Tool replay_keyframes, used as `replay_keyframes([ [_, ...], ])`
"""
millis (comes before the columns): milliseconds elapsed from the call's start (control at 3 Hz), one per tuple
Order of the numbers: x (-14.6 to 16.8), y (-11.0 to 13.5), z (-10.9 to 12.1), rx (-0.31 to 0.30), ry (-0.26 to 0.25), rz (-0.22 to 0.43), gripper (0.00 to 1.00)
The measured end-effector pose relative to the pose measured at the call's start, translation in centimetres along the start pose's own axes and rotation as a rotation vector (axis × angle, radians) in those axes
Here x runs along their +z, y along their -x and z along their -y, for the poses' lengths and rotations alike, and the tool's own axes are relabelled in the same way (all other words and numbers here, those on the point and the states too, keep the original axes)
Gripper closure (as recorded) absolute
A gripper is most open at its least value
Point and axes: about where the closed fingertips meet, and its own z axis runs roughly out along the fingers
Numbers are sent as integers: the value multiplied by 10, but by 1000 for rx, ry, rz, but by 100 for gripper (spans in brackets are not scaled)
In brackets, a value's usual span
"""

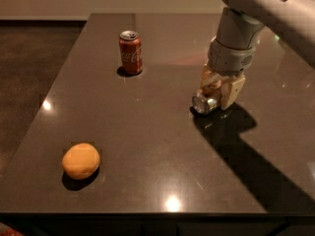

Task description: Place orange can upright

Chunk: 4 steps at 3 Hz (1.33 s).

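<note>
The gripper [220,97] is down at the right side of the dark table [147,132], its two fingers [233,92] drawn in against the orange can [204,103]. The can lies on its side there, silver top facing left. A red Coca-Cola can [131,52] stands well apart at the back, and a round orange lump [80,161] sits near the front left.

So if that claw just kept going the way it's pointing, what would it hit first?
Likely the orange can, lying on its side just under the downward-pointing gripper; then the table. It may already be touching.
</note>
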Motion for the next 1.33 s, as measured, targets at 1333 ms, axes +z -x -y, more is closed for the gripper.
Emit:
replay_keyframes([
  [1333,-76,-14,21,-175,-293,-178,100],
])
